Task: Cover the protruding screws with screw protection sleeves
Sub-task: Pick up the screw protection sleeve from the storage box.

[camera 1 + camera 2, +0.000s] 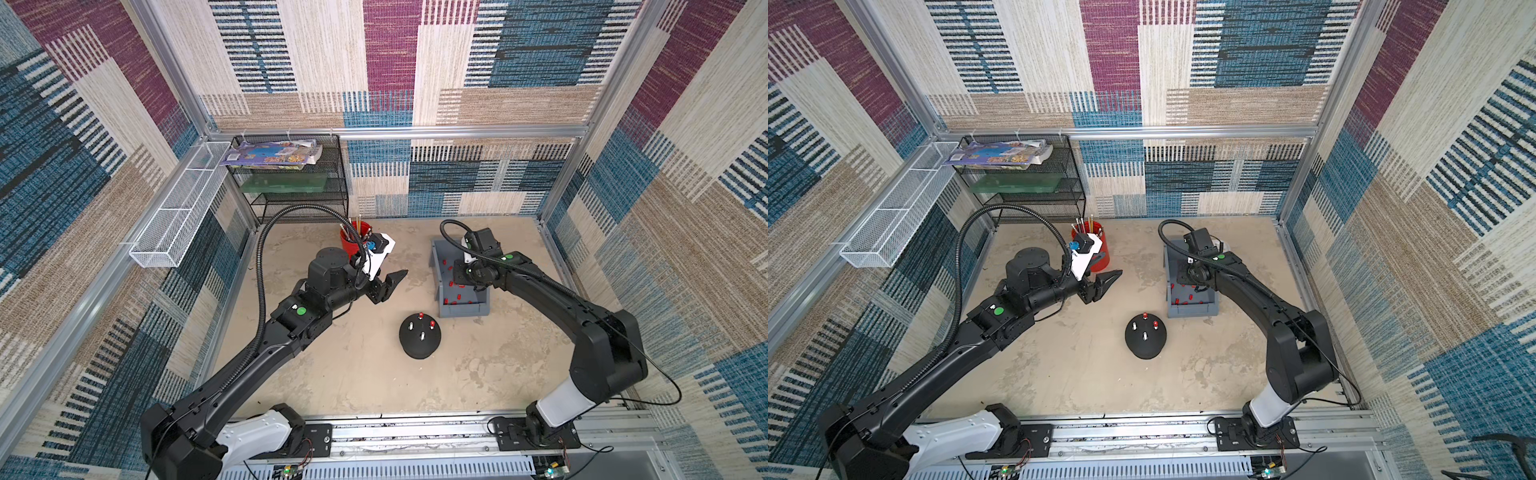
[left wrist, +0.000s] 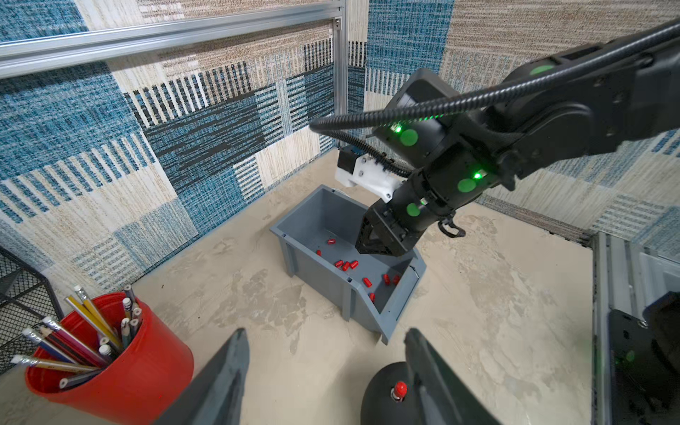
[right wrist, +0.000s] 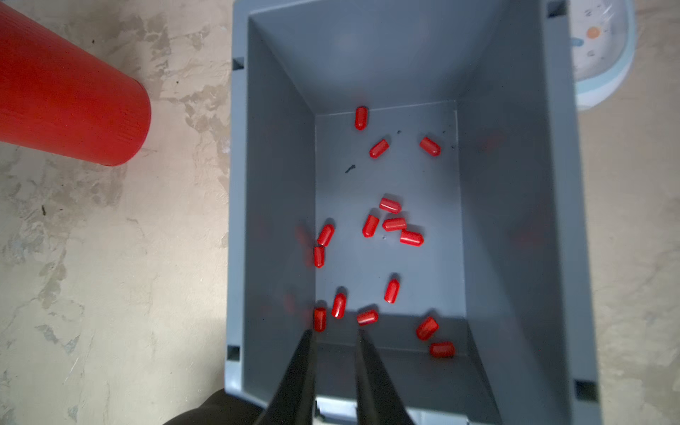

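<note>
Now, my right claw (image 3: 334, 333) hangs slightly parted and empty over loose sleeves (image 3: 394, 224) in the bin (image 3: 279, 184), where a crooked pinch could squirt one away, two screws (image 1: 423, 336) on the dome (image 1: 419, 353) bare.

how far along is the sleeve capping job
Done: two red sleeves sit on studs of the black dome. In hand: nothing yet; the right gripper is over the grey bin, jaws apart, still well above the loose sleeves. To do: two bare studs.
</note>
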